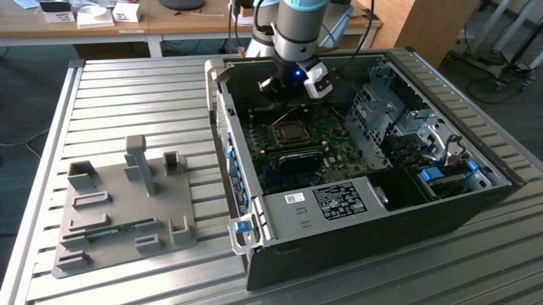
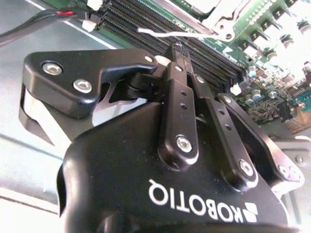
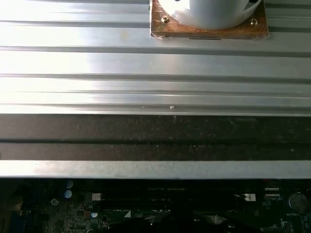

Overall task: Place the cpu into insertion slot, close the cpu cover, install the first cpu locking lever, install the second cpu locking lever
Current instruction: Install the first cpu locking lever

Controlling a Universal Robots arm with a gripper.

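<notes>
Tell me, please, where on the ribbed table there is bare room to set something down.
The table is bare beyond the grey jig plate, on the exterior view's left of the computer case, and at the near corner on its right. Inside the case it is crowded.

I see the bench (image 1: 136, 89) silver, ribbed in long stripes. Computer case (image 1: 398, 222) black, board (image 1: 339, 146) inside green with black slots (image 2: 146, 19). Pincer (image 2: 176, 51) black, silver screws (image 2: 183, 142), white lettering. Jig plate (image 1: 119, 210) grey. Latch (image 1: 241, 224) blue. Brown plate (image 3: 160, 26) under white cylinder (image 3: 214, 12).
</notes>
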